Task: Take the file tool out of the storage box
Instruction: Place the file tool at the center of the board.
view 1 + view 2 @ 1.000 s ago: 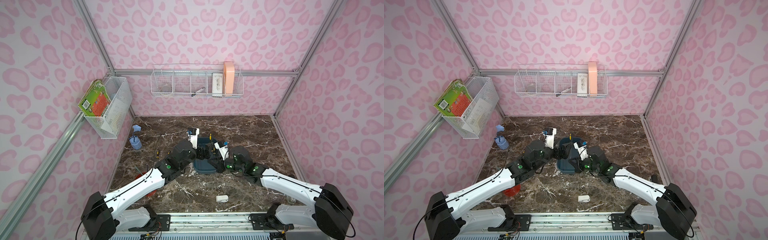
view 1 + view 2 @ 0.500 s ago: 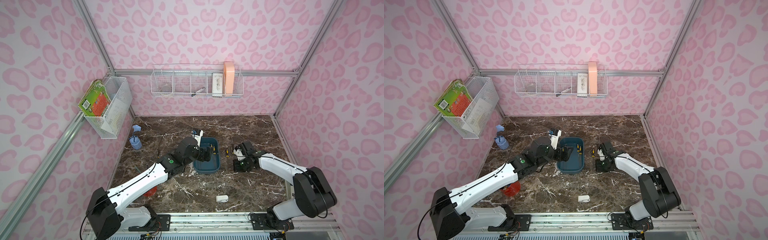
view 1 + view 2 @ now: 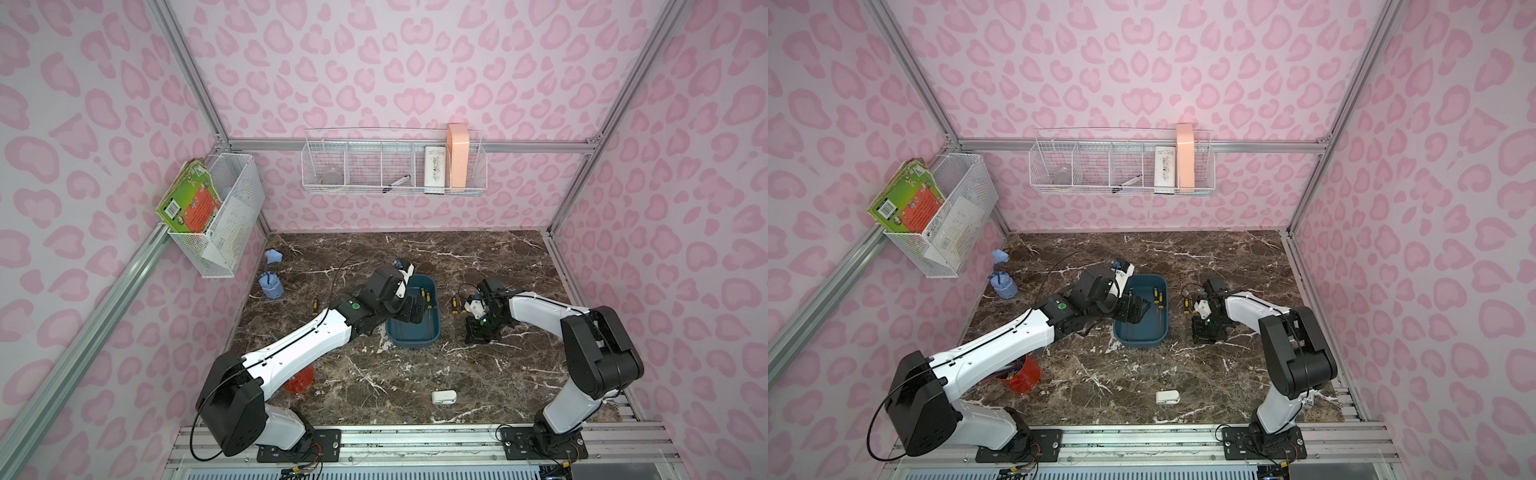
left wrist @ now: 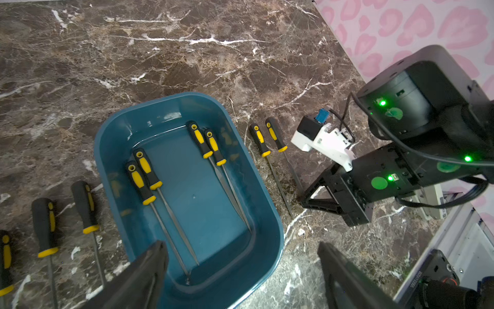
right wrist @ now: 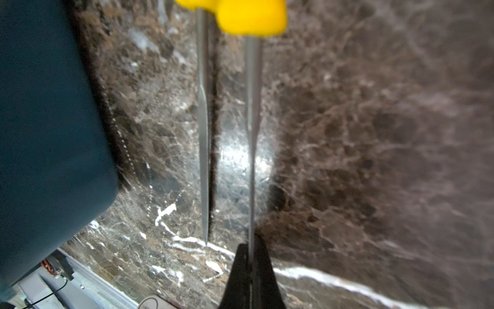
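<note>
The teal storage box [image 3: 412, 334] [image 3: 1138, 337] [image 4: 112, 149] sits mid-table with several yellow-and-black file tools [image 4: 144, 176] lying inside. My left gripper [image 4: 240, 246] [image 3: 411, 309] hangs open above the box's near end and holds nothing. To the right of the box, my right gripper [image 5: 250, 247] [image 3: 478, 332] is shut on the thin tip of a file tool [image 5: 252, 133] [image 4: 276, 135] stretched low along the marble. A second file [image 5: 203, 133] [image 4: 260, 140] lies beside it on the table.
Three more files [image 4: 88, 206] lie on the marble on the box's other side. A red cup [image 3: 299, 378] stands under the left arm. A small white object [image 3: 443, 397] lies near the front. A blue cup [image 3: 270, 286] is at far left. Wire baskets [image 3: 392, 166] hang on the walls.
My right arm swung right, from the box's edge to the table beside it, carrying a file. The left gripper came down lower over the box, still open.
</note>
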You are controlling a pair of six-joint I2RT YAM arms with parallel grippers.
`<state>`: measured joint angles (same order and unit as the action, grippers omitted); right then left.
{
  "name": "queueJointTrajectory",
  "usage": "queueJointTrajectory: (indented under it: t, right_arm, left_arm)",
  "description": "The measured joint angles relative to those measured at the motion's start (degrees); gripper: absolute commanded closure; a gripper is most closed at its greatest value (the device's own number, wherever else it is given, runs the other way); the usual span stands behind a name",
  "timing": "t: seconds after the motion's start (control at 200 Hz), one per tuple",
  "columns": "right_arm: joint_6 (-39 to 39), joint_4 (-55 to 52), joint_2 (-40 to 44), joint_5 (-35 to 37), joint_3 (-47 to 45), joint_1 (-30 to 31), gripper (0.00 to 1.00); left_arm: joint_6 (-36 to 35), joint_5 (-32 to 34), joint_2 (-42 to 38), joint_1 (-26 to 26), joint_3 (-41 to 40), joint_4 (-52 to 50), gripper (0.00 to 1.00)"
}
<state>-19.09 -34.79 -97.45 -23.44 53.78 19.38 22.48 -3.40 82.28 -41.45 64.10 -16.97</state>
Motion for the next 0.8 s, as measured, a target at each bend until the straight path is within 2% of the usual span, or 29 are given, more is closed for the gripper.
queueJointTrajectory:
  t: [0.345,0.525,0.8]
  right_arm:
    - [-0.57,-2.27,-2.95,-5.68,2.08,-2.86,1.0]
    - [-0.22,-5.11,-3.32,-5.16,4.33,-4.96,1.0]
    - [1.03,-7.89,-7.3,-6.73,6.64,-4.94,1.0]
  left_arm:
    - [-2.08,-4.39,1.95,0.9,2.86,-4.09,0.08]
    - [-3.41,-5.68,3.69,1.22,4.46,-6.95,0.09]
    - [-4.68,-7.76,6.03,1.2,5.73,-9.77,0.1]
